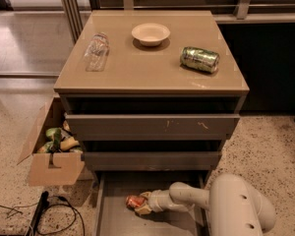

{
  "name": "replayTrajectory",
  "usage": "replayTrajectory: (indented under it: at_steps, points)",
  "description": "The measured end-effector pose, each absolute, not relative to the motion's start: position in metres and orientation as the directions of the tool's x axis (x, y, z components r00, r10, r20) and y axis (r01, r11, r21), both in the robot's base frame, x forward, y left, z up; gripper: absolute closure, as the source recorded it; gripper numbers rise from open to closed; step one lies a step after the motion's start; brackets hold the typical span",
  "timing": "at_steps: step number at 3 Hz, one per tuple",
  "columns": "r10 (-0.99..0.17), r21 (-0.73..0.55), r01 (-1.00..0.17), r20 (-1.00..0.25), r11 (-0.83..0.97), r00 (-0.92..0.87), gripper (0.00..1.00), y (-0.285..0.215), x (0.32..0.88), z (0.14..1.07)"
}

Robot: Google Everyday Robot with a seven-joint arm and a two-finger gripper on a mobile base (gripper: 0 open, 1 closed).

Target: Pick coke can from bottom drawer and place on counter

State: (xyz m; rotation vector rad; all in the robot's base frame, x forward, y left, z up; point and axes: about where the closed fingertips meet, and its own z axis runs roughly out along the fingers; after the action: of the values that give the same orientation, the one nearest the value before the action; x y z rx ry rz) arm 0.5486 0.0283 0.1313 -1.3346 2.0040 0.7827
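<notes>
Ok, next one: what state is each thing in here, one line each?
coke can, lying on its side in the bottom drawer, at the gripper
bottom drawer, pulled open
gripper, down in the bottom drawer at the coke can
green can, on its side on the counter
bottle, on its side on the counter
bowl, upright, empty
cardboard box, flaps open, things inside

Half covered by the gripper (143,205), down in the bottom drawer (108,220): the coke can (133,200), only its red left end showing, markings too blurred to read. Cut off by the lower edge: the drawer's front and part of the pale arm (236,210). Lost in shadow: the insides of the two upper drawers (152,127); too small to name, the contents of the cardboard box (51,168).
</notes>
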Motion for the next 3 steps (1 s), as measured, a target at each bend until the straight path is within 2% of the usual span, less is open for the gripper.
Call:
replayTrajectory:
  at_steps: [1, 3]
  points:
    - [-0.582, 0.143, -0.936, -0.750, 0.320, -0.314, 1.00, 0.0283, 0.5486, 0.1313]
    - [-0.579, 0.155, -0.939, -0.752, 0.307, -0.313, 1.00, 0.0290, 0.5489, 0.1373]
